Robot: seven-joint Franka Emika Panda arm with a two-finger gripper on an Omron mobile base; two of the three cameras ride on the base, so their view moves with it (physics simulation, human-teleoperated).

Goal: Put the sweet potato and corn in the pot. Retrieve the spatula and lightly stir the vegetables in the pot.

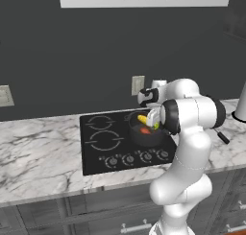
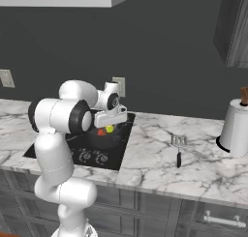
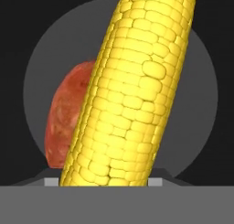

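over the round dark pot (image 1: 146,133) on the black cooktop (image 1: 103,143), gripper (image 1: 153,118) clamps the yellow corn cob (image 3: 132,90) above the orange-brown sweet potato (image 3: 68,118) already inside, ready to release.

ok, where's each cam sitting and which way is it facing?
Left base view: behind-left of the arm, looking forward and down at the cooktop; white arm at lower right.
Right base view: behind-right, same cooktop plus spatula; arm at lower left.
Hand view: along the hand, down onto the corn over the sweet potato.
Shared: the pot.
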